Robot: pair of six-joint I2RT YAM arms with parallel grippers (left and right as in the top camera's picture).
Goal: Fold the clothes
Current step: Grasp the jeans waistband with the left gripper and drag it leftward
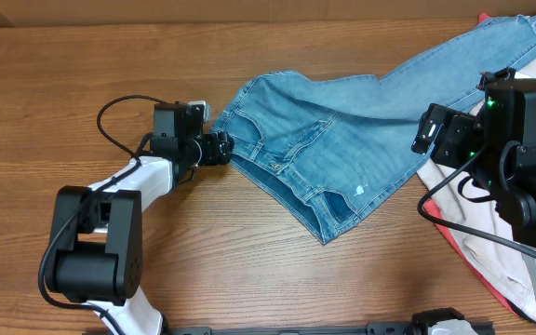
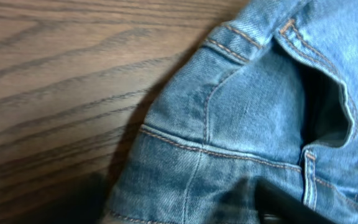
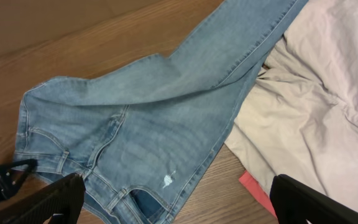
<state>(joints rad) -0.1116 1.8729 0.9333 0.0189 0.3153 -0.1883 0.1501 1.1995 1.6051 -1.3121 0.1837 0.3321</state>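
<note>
The light blue jeans [image 1: 324,149] lie across the middle of the wooden table, waist toward the left and one leg running to the back right corner. My left gripper [image 1: 223,147] is low at the waistband's left edge. In the left wrist view the waistband [image 2: 229,112] crosses the lower part of the frame and lies between the fingers [image 2: 284,202], which stand apart, so the left gripper [image 2: 179,210] is open. My right gripper [image 1: 428,130] hovers open above the jeans' right edge. In the right wrist view the jeans [image 3: 135,124] spread below the right gripper [image 3: 179,199], which holds nothing.
A beige garment [image 1: 491,242] lies crumpled at the right, under the right arm, and shows as pale folds [image 3: 316,93] in the right wrist view. A small red cloth [image 3: 257,190] peeks from beneath it. Bare wooden table [image 1: 249,270] lies in front.
</note>
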